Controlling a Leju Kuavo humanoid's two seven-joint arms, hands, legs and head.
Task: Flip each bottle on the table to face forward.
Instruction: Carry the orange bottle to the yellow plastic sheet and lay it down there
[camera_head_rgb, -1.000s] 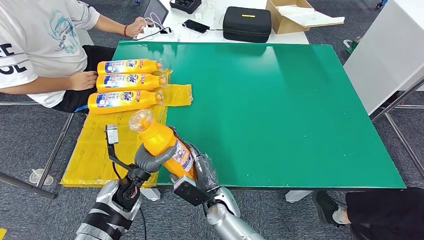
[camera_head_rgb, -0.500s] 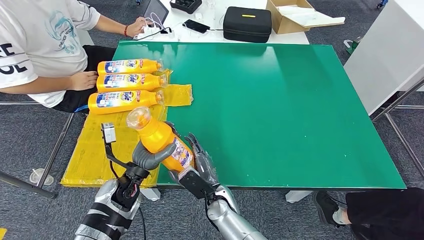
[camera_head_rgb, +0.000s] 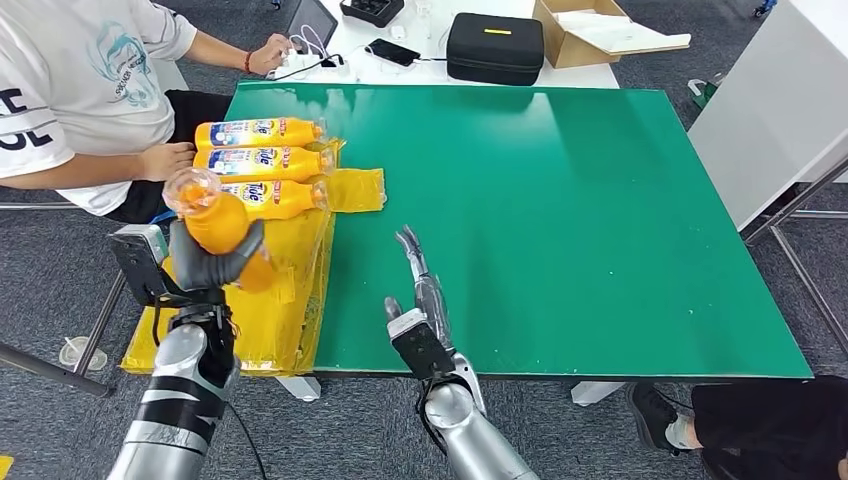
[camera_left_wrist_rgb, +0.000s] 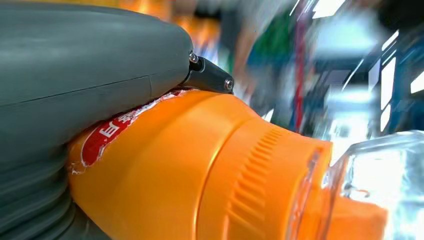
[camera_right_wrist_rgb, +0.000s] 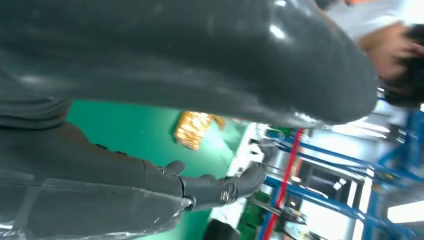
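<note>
Head view, left hand (camera_head_rgb: 212, 262) grips bottle (camera_head_rgb: 215, 222) above yellow sheet, right hand (camera_head_rgb: 420, 300) fingers spread

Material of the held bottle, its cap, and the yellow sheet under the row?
Held bottle: likely glossy orange plastic, ribbed at the neck, paper-like label. Cap: clear hard plastic, see-through. Yellow sheet: thin shiny plastic film, crinkled, glinting. The left hand grips the bottle.
</note>
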